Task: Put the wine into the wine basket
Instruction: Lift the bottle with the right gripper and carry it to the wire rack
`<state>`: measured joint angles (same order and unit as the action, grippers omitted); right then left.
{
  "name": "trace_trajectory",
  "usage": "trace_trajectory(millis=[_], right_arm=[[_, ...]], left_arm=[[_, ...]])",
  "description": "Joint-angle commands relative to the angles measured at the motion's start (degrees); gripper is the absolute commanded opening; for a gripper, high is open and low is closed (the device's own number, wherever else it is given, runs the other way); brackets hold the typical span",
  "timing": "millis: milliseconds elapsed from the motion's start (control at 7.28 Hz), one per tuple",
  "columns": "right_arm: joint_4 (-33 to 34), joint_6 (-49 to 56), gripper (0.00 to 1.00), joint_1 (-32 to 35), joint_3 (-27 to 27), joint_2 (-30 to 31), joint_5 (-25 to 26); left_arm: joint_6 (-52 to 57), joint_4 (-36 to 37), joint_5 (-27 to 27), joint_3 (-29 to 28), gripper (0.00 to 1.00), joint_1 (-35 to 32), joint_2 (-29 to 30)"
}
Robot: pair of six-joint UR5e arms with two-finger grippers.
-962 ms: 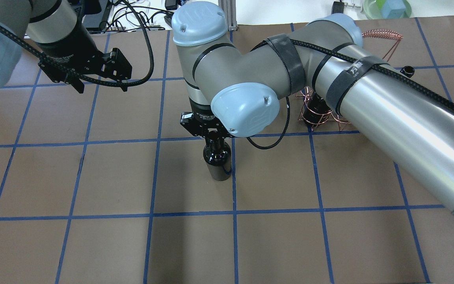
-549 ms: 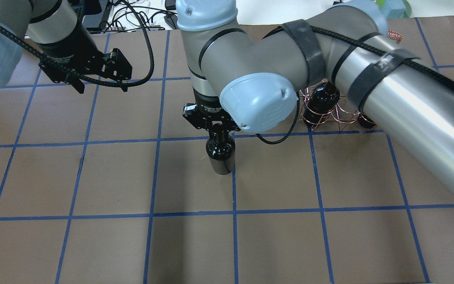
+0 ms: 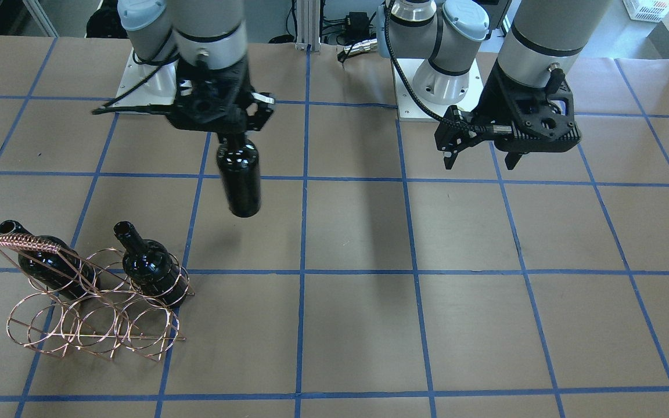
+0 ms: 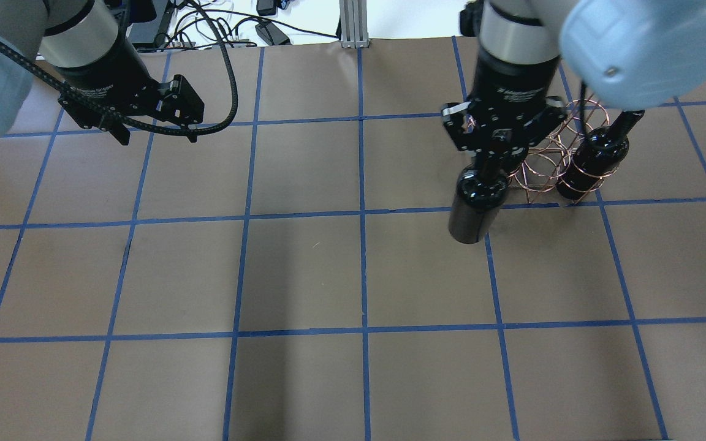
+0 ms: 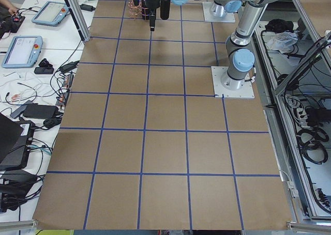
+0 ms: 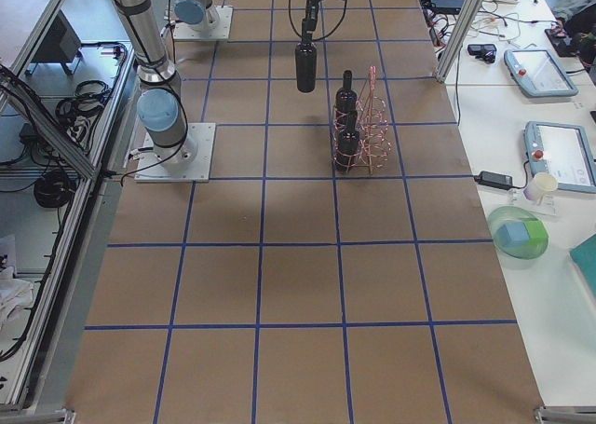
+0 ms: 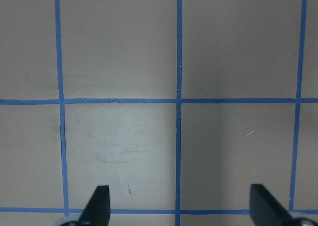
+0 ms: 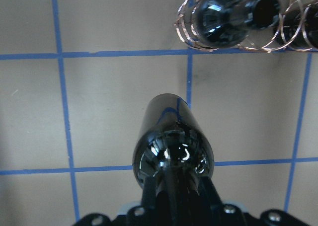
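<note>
My right gripper [image 4: 491, 153] is shut on the neck of a near-black wine bottle [image 4: 477, 208]. It holds the bottle upright, clear of the table, just beside the copper wire wine basket [image 4: 542, 164]. In the front view the gripper [image 3: 225, 132] and the hanging bottle [image 3: 240, 177] are up and right of the basket [image 3: 24, 242]. Two look-alike bottles [image 3: 148, 264] [image 3: 44, 264] lie in the basket's hoops. The right wrist view shows the held bottle [image 8: 174, 141] from above and the basket [image 8: 185, 26] ahead. My left gripper [image 4: 160, 136] is open and empty above the table's far left.
The table is brown paper with a blue tape grid [image 4: 362, 214]. In the left wrist view the open fingers [image 7: 98, 206] hang over bare paper. A side bench holds a green bowl [image 6: 520, 238] and teach pendants [image 6: 535, 70].
My right arm has carried the bottle from the table's middle to the right, up beside the basket. The left arm has not moved.
</note>
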<state>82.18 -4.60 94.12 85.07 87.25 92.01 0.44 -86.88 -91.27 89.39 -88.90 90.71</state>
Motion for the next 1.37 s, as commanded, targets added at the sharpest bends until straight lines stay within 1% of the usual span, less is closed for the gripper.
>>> trace_trajectory(millis=[0,137,275,412,549,687,962,1236], right_arm=[[-0.8,13.3,0.0,-11.0,-0.6,0.6,3.2],[-1.1,13.9,0.0,-12.3,-0.7,0.6,3.9],[-0.9,13.9,0.0,-12.5,-1.6,0.6,3.0],[-1.0,13.6,0.0,-12.4,-5.4,-0.7,1.7],[-1.1,13.3,0.0,-12.4,-9.2,-3.7,0.8],[-0.7,13.2,0.0,-12.4,-10.7,-5.9,-0.4],[-0.1,13.6,0.0,-12.5,-10.4,-7.3,0.3],[4.0,14.4,0.0,-12.6,-10.2,-9.7,0.6]], left_arm=[[0.0,0.0,-0.2,0.0,1.0,0.0,0.0],[0.1,0.0,-0.5,0.0,1.0,0.0,0.0],[0.1,0.0,-0.7,0.0,1.0,0.0,0.0],[0.1,0.0,-0.7,0.0,1.0,0.0,0.0],[0.1,-0.1,-0.7,0.0,1.0,0.1,0.0],[0.1,0.0,-0.7,0.0,1.0,0.1,0.0],[0.1,0.0,-0.5,-0.1,1.0,0.3,-0.1],[0.1,0.0,-0.5,-0.1,1.0,0.4,-0.1]])
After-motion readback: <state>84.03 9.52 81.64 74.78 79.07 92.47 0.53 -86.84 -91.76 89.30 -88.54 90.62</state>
